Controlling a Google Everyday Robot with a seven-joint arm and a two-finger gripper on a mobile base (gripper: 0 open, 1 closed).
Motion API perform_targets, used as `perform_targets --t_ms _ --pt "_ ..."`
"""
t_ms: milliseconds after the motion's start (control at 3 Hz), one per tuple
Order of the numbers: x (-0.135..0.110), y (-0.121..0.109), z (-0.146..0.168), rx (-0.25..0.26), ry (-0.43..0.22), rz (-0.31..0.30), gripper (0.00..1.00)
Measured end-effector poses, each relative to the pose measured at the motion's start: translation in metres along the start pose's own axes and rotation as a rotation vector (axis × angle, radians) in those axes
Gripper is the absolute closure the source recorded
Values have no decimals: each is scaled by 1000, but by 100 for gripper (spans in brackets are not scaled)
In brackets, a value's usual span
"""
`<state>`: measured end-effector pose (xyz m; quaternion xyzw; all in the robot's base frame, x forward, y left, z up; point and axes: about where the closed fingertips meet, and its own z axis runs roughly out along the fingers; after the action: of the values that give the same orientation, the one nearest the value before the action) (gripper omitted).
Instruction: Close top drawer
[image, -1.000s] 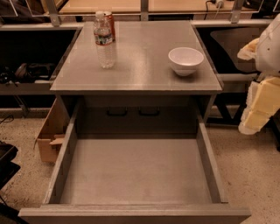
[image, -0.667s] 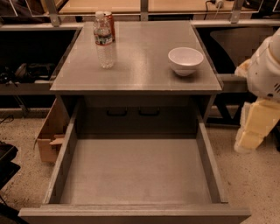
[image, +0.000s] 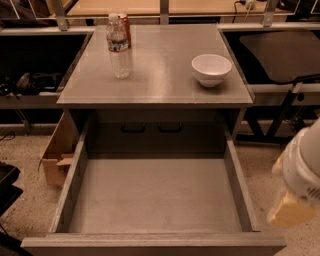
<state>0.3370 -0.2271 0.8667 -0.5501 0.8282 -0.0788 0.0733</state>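
Note:
The top drawer (image: 150, 242) is a large grey box, pulled far out of the grey cabinet (image: 160, 80) toward the camera. It is empty inside, and its flat front rim runs along the bottom edge of the view. My gripper (image: 289, 212) is at the lower right, just outside the drawer's right wall near its front corner. It is not touching the drawer. Only its white and cream end shows, and the rest of the arm is cut off by the right edge.
On the cabinet top stand a clear water bottle (image: 119, 47), a red can (image: 125, 24) behind it and a white bowl (image: 211, 69). A cardboard box (image: 57, 155) sits on the floor to the left. Black frames and shelves flank both sides.
My arm has moved down and toward the camera, from beside the cabinet top at the right to beside the drawer's front right corner. The drawer has not moved.

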Motion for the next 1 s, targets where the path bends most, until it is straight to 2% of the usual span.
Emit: perform_targets --t_ms 333,667,1000 --pt "24 59 47 -92 39 48 64" --pt "48 114 99 -191 48 78 87" --pt "57 159 142 -239 -6 94 100"
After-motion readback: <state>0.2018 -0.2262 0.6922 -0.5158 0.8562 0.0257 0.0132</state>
